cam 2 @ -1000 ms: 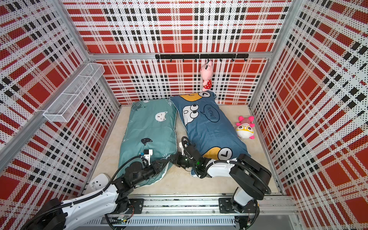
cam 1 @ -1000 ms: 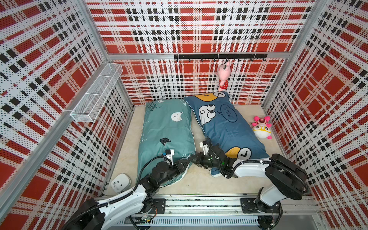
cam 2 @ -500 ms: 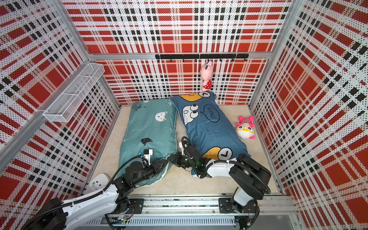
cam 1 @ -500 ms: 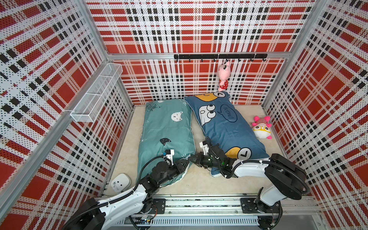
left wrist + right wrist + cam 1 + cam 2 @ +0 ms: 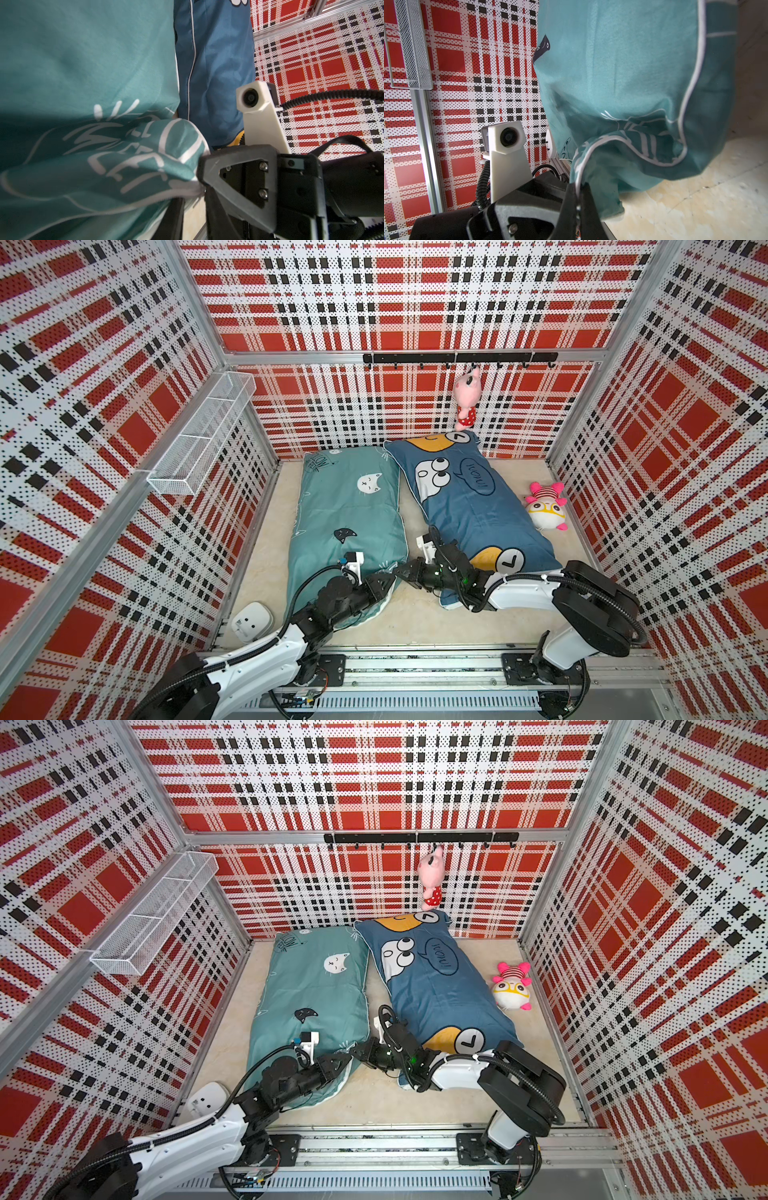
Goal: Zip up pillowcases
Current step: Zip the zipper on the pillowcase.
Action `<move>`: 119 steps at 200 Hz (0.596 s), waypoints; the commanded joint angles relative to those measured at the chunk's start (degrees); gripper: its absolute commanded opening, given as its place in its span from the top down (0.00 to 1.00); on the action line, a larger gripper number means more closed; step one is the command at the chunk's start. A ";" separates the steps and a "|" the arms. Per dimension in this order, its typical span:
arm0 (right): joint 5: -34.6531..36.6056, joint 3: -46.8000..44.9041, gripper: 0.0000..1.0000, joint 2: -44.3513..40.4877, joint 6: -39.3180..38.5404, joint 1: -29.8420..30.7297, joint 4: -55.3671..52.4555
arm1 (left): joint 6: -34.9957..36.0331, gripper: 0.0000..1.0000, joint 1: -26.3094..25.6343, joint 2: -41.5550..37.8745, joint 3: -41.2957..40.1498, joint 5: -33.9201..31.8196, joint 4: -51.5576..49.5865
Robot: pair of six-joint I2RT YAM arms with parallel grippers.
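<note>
The teal pillowcase [image 5: 349, 506] [image 5: 316, 986] lies on the floor's left half and the dark blue pillowcase [image 5: 469, 510] [image 5: 432, 994] to its right. Both arms meet at the teal one's near right corner. My right gripper [image 5: 398, 571] [image 5: 578, 187] reaches over the blue case's near end and is shut on the white-piped hem of the teal pillowcase [image 5: 623, 62], lifting that corner. My left gripper [image 5: 388, 577] [image 5: 193, 199] rests on the teal pillowcase [image 5: 83, 62] beside it. Its jaws stand slightly apart, with floor showing between them and the hem draped over the tips. No zipper shows.
A pink plush toy [image 5: 544, 510] lies by the right wall, and another [image 5: 466, 398] hangs from the black hook rail [image 5: 457, 357]. A white wire basket [image 5: 203, 435] juts from the left wall. A small white device [image 5: 251, 616] sits near the front left corner.
</note>
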 commanded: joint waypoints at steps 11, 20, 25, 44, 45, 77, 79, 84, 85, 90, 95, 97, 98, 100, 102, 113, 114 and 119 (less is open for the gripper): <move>0.93 -0.54 1.00 0.51 -0.42 0.60 -0.41 | 1.11 0.77 0.53 0.53 1.78 0.64 -0.63; 1.02 -0.70 1.00 0.50 -0.42 0.59 -0.41 | 1.13 0.77 0.53 0.66 1.83 0.72 -0.63; 1.02 -0.74 1.00 0.47 -0.50 0.58 -0.50 | 1.15 0.77 0.53 0.66 1.92 0.73 -0.60; 1.11 -1.03 1.00 0.95 -0.34 0.65 -0.22 | 1.22 0.77 0.53 0.79 2.00 0.73 -0.63; 1.11 -1.04 1.00 1.00 -0.29 0.65 -0.14 | 1.22 0.77 0.53 0.79 1.98 0.73 -0.63; 0.85 -0.81 1.00 2.01 0.04 0.82 0.84 | 1.33 0.77 0.53 1.45 2.26 1.30 -0.62; 0.85 -0.86 1.00 1.96 -0.11 0.80 0.89 | 1.38 0.77 0.53 1.46 2.27 1.33 -0.63; 0.85 -0.87 1.00 2.02 0.02 0.82 0.94 | 1.44 0.77 0.53 1.49 2.30 1.35 -0.63; 0.85 -0.88 1.00 2.02 0.06 0.82 0.97 | 1.42 0.77 0.53 1.49 2.35 1.35 -0.63; 0.85 -0.83 1.00 2.04 0.02 0.79 0.99 | 1.40 0.77 0.53 1.41 2.27 1.28 -0.63; 0.85 -0.92 1.00 2.08 0.13 0.78 1.08 | 1.44 0.77 0.53 1.46 2.22 1.26 -0.63; 0.85 -0.95 1.00 2.00 0.16 0.83 1.08 | 1.41 0.77 0.53 1.49 2.22 1.26 -0.63; 0.85 -0.96 1.00 1.97 0.18 0.83 1.08 | 1.40 0.78 0.53 1.45 2.22 1.21 -0.63; 0.89 -0.96 1.00 1.95 0.19 0.82 1.04 | 1.40 0.78 0.53 1.44 2.15 1.18 -0.63; 0.92 -0.90 1.00 1.99 0.11 0.82 1.07 | 1.44 0.78 0.53 1.48 2.14 1.17 -0.63; 1.02 -0.90 1.00 1.78 0.02 0.86 1.00 | 1.31 0.79 0.53 1.58 2.09 1.26 -0.59; 1.06 -0.89 1.00 1.77 0.02 0.89 0.99 | 1.35 0.79 0.53 1.63 2.06 1.26 -0.61; 1.11 -1.01 1.00 1.69 0.02 0.86 0.99 | 1.36 0.80 0.53 1.65 2.07 1.35 -0.63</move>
